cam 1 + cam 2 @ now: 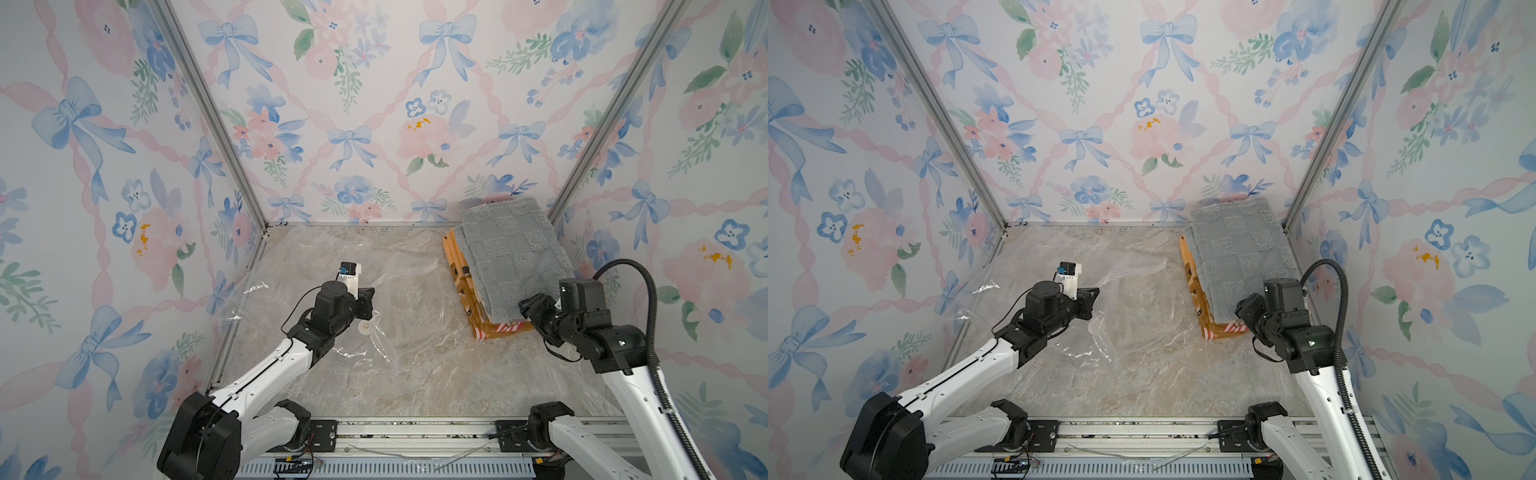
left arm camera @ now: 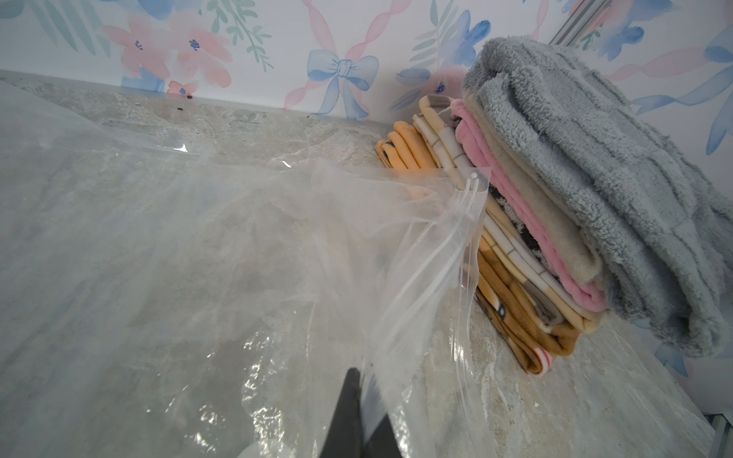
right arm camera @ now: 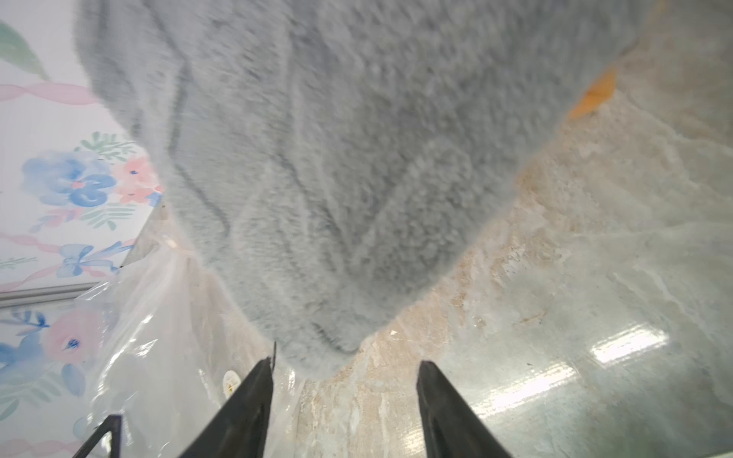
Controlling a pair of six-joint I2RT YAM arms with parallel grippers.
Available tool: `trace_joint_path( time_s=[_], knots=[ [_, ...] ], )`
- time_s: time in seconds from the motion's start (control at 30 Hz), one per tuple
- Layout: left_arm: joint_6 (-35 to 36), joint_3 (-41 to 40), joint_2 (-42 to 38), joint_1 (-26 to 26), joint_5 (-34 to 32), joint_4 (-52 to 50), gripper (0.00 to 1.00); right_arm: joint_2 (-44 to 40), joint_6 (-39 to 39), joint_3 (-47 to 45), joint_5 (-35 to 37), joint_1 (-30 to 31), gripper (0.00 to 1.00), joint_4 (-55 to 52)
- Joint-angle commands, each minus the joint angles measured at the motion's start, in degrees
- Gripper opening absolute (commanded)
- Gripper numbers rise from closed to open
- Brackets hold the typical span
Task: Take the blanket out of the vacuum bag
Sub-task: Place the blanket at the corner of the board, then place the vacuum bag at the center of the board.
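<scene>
Floral wallpaper closes in a marble tabletop (image 1: pixel 415 374) on three sides. On the left the vacuum bag (image 1: pixel 316 249) lies flat and empty, its white valve (image 1: pixel 365 328) facing up. The left gripper (image 1: pixel 368 296) has its jaws together on a fold of the film and holds that part raised. The bag's zip edge (image 2: pixel 468 222) reaches just beside the stack of folded blankets (image 1: pixel 465 282) at the far right, so any pull on the film could drag that edge against the pile and nudge the lower layers. The thin plastic could also slip out of the pinch. The grey blanket (image 1: pixel 515 253) is out of the bag and lies on top of the stack, with its near corner hanging over the edge. The right gripper (image 3: pixel 345 392) sits with jaws apart, holding nothing, the fleece tip just ahead of its fingertips. A careless retreat could catch the pile on a finger and pull the overhanging blanket off the stack.
</scene>
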Motion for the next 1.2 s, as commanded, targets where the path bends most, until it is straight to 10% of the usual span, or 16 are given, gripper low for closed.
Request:
trace_joint_path(
  time_s=[0.0,0.13,0.6,0.93,1.17],
  knots=[
    [0.44,0.1,0.59,-0.42,0.87,0.0,0.0,4.88,-7.66,9.91,-2.24,0.18,0.59,-8.0],
    [0.03,-0.05,0.85,-0.55,1.5,0.78,0.0,12.91,-16.34,14.22,-2.8,-3.82,0.58,-4.09],
    [1.09,-1.14,-5.47,-0.98,-1.76,-5.43,0.0,12.53,-25.56,-17.03,-24.27,-30.02,0.56,29.14],
    [2.1,1.92,-2.24,-0.95,-1.36,-5.41,0.0,3.17,-25.37,-5.4,-17.99,-20.83,0.65,16.73],
    [6.43,10.44,4.2,-0.85,-1.32,-7.12,0.0,18.75,-29.75,12.13,-15.29,-13.27,0.69,17.79]
  ],
)
